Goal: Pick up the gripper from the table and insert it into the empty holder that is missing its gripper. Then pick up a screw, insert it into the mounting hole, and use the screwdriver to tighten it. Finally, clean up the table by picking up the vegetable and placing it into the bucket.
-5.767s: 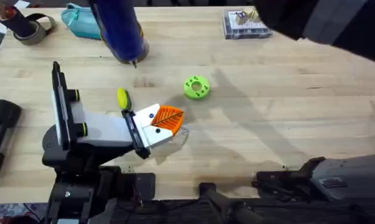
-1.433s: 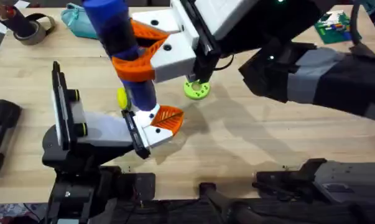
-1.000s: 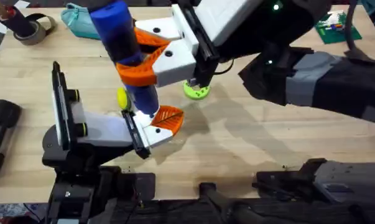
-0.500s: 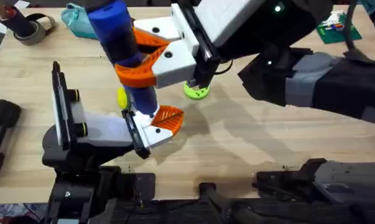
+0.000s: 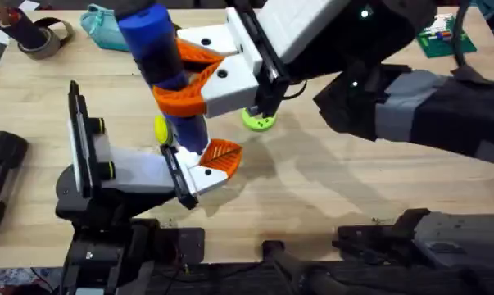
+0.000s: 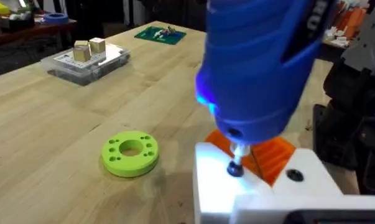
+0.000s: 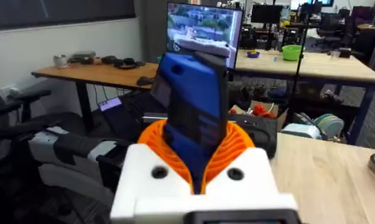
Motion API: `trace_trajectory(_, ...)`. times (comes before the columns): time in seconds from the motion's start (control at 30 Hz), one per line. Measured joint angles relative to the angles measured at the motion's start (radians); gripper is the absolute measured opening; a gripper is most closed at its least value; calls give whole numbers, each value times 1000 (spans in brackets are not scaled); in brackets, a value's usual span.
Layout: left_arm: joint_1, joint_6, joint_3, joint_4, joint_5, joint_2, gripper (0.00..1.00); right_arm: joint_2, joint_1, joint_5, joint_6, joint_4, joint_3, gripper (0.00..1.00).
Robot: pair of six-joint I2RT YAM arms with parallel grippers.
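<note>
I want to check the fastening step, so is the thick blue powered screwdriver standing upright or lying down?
Roughly upright, slightly tilted: the thick blue powered screwdriver, clamped in the right pincer, points its bit down onto the orange ribbed finger's white base block.

Bright-blue screwdriver (image 5: 160, 61) clamped by orange ribbed pads (image 5: 185, 94) on white blocks; orange ribbed gripper (image 5: 220, 156) with white base; lime-green disc (image 5: 259, 119); pale wood table (image 5: 353, 180).

partial white lettering on the screwdriver's dark label.
</note>
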Motion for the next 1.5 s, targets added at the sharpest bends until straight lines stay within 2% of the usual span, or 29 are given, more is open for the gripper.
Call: trace_trajectory(1.5, 0, 0, 0, 0, 0, 0, 12, 0, 6, 22, 8, 6, -8, 46)
